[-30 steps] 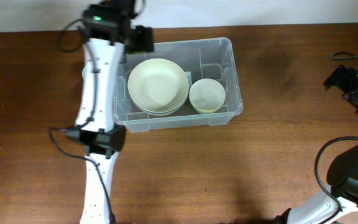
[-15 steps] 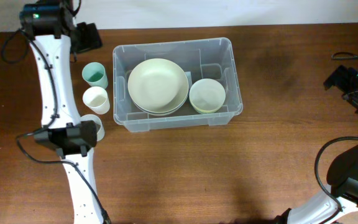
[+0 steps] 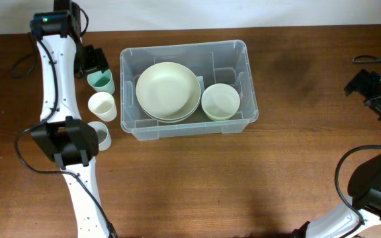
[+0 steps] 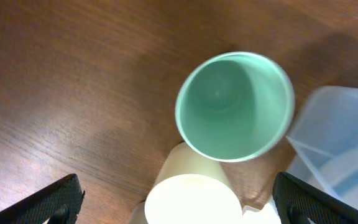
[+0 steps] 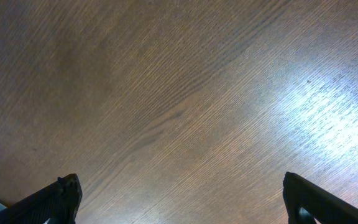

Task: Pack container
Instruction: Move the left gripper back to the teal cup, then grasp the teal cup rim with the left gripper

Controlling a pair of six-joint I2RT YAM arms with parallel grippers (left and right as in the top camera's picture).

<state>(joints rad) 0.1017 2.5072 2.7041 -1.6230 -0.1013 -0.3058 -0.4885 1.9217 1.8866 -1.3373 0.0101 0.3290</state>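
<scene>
A mint-green cup (image 3: 102, 80) stands on the wooden desk (image 3: 197, 178), a cream cup (image 3: 102, 106) just nearer; rightward, a large bowl (image 3: 168, 90) beside a small bowl (image 3: 220, 101).

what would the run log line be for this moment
left hand: open, above green cup | right hand: open, over table | container: large bowl, small bowl inside | white cup: on table beside green cup, outside container
</scene>
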